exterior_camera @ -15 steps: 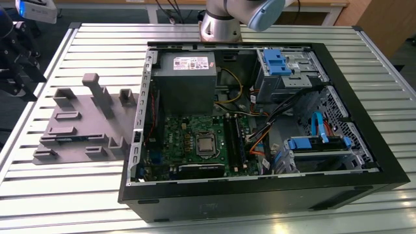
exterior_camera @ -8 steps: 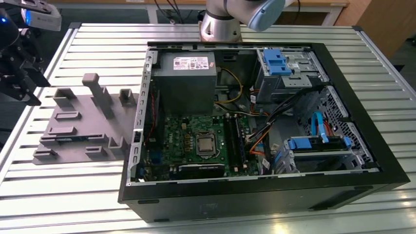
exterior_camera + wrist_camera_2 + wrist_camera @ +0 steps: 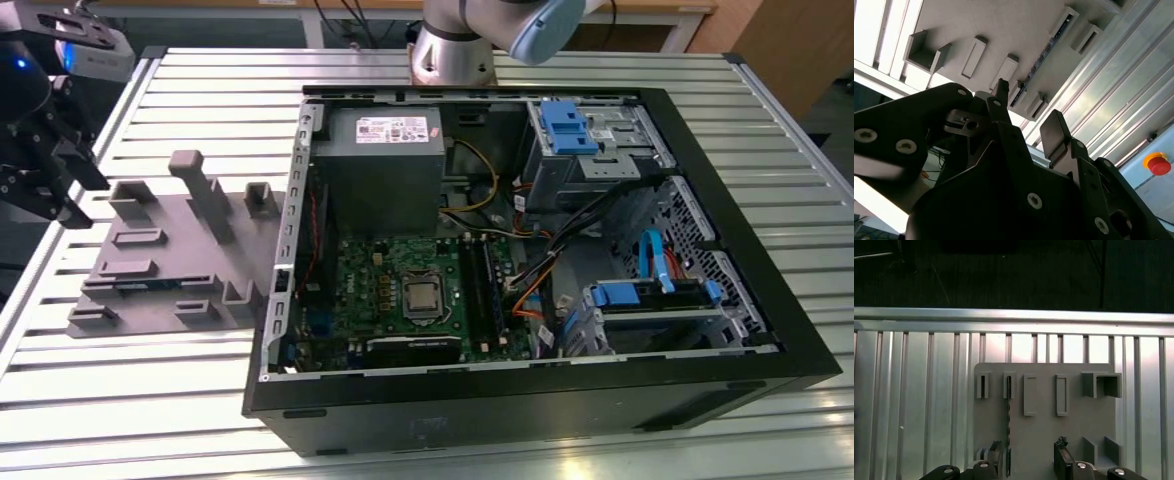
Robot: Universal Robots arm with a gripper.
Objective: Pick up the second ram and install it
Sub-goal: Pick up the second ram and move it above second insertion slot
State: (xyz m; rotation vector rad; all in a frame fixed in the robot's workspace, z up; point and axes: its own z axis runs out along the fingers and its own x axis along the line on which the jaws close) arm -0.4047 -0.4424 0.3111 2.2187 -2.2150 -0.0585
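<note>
The second ram (image 3: 1008,425) stands on its edge in slots of a grey holder plate (image 3: 1044,440), seen as a thin dark strip. In the second wrist view the ram (image 3: 1041,61) is a narrow dark line on the same plate (image 3: 1004,30). My gripper (image 3: 1029,455) hangs above the plate, open, with nothing between its black fingers (image 3: 1062,452). The ram lies below, close to one fingertip and apart from it. In the exterior view my gripper (image 3: 54,180) is at the far left, over the left end of the holder plate (image 3: 160,270).
An open computer case (image 3: 534,260) with a green motherboard (image 3: 400,290) lies on the ribbed metal table (image 3: 747,420), to the exterior view's right of the plate. The arm's base (image 3: 454,50) stands behind the case. A red button (image 3: 1157,164) sits near the table's edge.
</note>
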